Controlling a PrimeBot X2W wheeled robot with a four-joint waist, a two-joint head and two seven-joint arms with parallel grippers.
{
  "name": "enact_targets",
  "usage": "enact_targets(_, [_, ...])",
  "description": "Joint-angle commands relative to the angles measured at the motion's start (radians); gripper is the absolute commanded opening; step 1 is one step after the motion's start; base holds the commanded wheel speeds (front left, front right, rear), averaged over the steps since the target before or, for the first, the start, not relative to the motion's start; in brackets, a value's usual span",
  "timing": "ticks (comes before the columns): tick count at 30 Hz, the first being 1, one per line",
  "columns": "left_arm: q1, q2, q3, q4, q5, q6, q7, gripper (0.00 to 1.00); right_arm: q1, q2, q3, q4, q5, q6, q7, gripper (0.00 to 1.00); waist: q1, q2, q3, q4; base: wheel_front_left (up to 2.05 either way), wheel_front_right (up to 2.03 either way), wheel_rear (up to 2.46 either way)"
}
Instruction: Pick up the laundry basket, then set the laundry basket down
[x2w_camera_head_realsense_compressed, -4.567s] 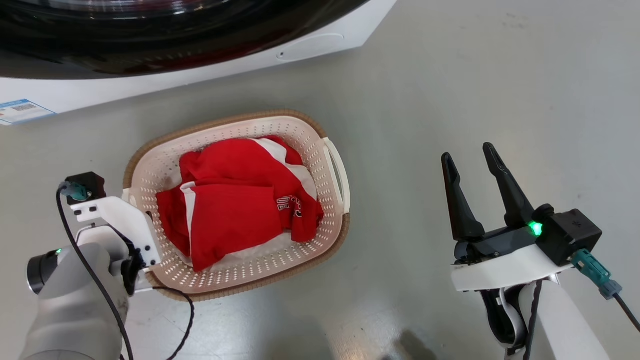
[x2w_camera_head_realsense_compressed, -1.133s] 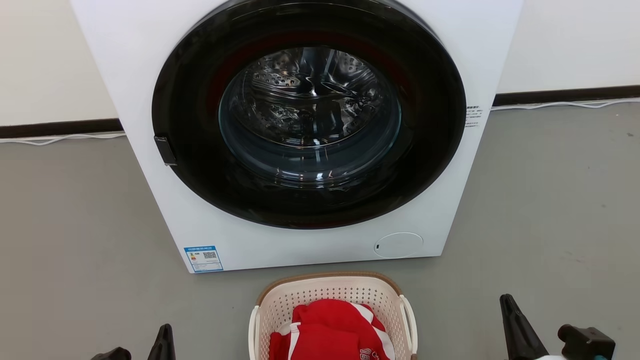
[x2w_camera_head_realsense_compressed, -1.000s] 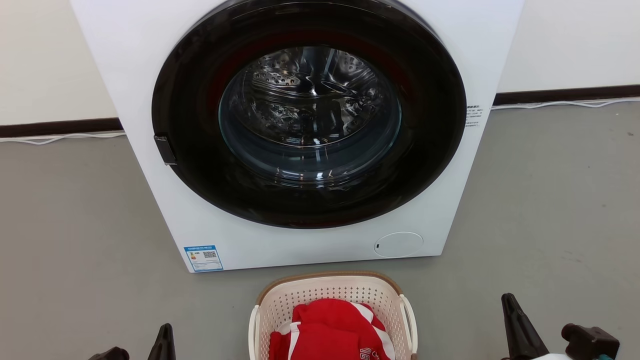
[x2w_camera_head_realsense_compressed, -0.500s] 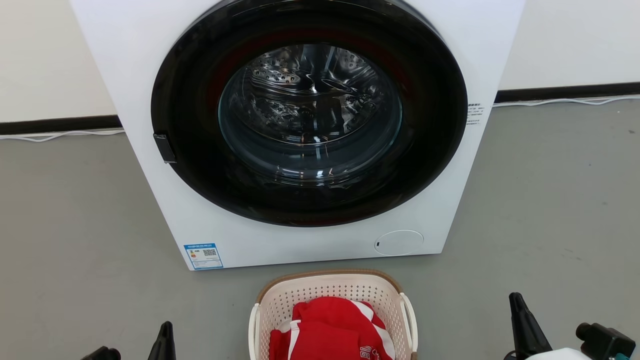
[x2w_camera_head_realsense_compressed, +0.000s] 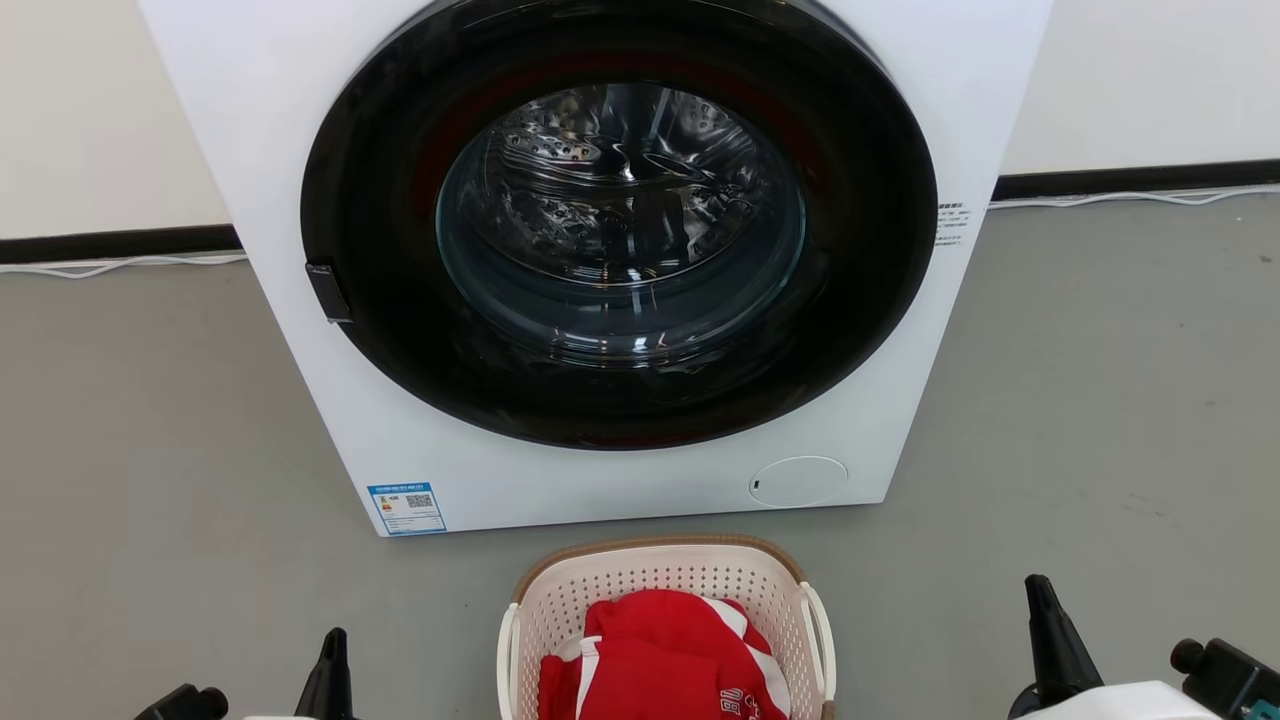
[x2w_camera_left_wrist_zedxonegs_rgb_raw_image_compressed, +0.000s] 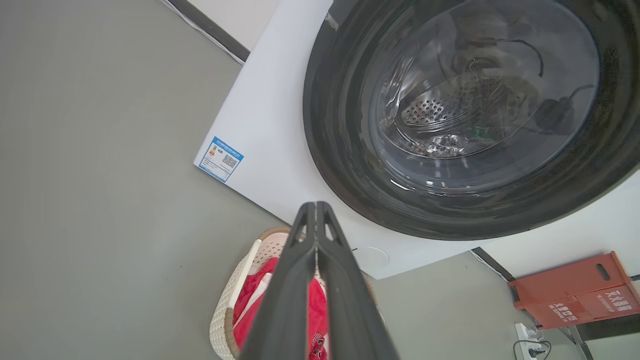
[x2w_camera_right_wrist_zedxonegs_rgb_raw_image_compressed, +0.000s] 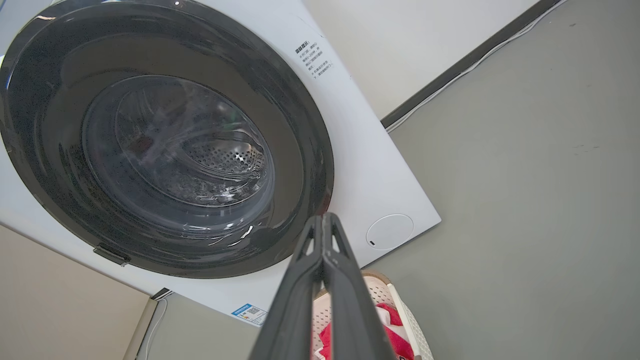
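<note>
1. Laundry basket stands on the grey floor, bottom centre of the head view and cut off by the lower edge. It sits just in front of the white washing machine, near it but not touching.
2. Brown rim faces the machine, with a white handle on each side. A red garment with white stripes lies bunched inside.
3. Left tool: fingers pressed together to the tips, nothing between them. It is off to the basket's left, clear of it.
4. Right tool: fingers likewise closed flat against each other and empty. It is off to the basket's right, clear of it.
5. Machine's round dark door is closed, and the steel drum is visible through the glass. A blue label sits at the machine's lower left corner.
6. An orange-red crate stands against the wall in the left wrist view.
</note>
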Motion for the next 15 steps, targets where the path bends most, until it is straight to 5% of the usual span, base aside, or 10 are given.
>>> enact_targets(1, [-0.062,0.005,0.018,-0.031,-0.034,-0.010,0.004,0.00,-0.056,-0.008,0.002,-0.030,0.035,0.004,0.013,0.00,-0.0001,0.0000,0.001,0.000,0.00,0.00,0.00])
enact_targets(15, [-0.082,0.004,0.027,-0.038,-0.175,-0.027,0.042,0.00,-0.075,-0.005,-0.007,-0.034,0.191,0.005,0.050,0.00,-0.0001,0.0000,0.007,0.001,0.00,0.00,0.00])
